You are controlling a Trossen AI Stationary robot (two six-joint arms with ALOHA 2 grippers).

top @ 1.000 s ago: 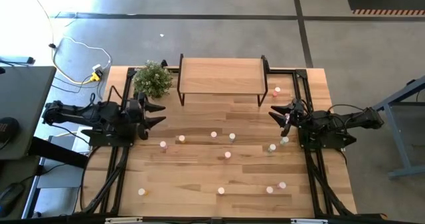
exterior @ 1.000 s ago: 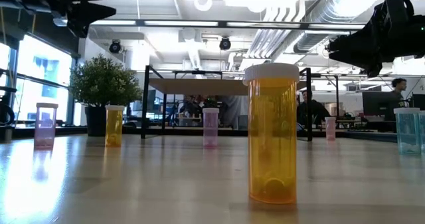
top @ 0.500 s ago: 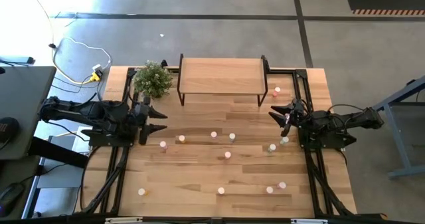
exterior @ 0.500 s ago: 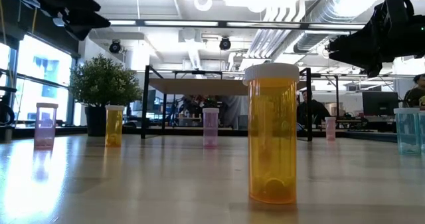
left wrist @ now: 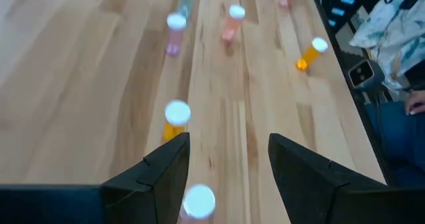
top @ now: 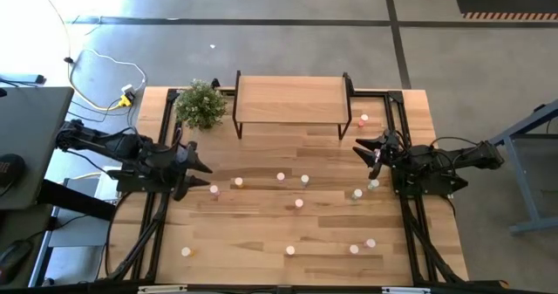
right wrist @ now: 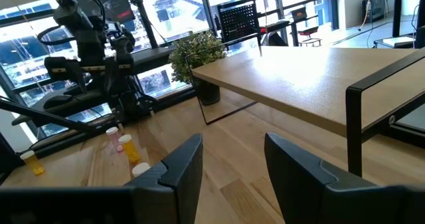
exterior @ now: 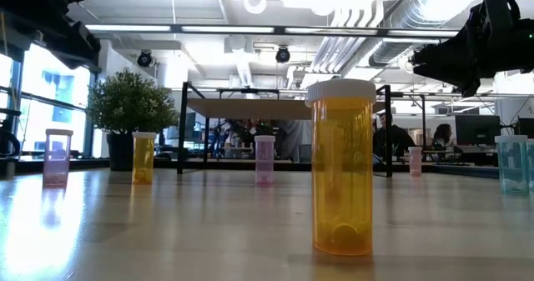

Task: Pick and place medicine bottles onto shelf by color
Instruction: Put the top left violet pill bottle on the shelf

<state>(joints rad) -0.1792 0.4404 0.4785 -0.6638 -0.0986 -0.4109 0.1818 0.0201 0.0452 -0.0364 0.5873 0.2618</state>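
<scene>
The left gripper (top: 199, 174) hangs spread wide over a pink bottle (top: 214, 189), an orange bottle (left wrist: 176, 118) just beyond. The right gripper (top: 364, 147) (also wide, empty) waits near the shelf (top: 290, 99), which holds nothing yet. Descending off-centre, a finger could likely topple the pink bottle into its orange neighbour.

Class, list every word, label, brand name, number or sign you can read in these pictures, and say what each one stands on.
None can be read.
The medicine bottles, such as the orange bottle, show no readable label.
The shelf carries no lettering.
Screens in the room behind are too small to read.
</scene>
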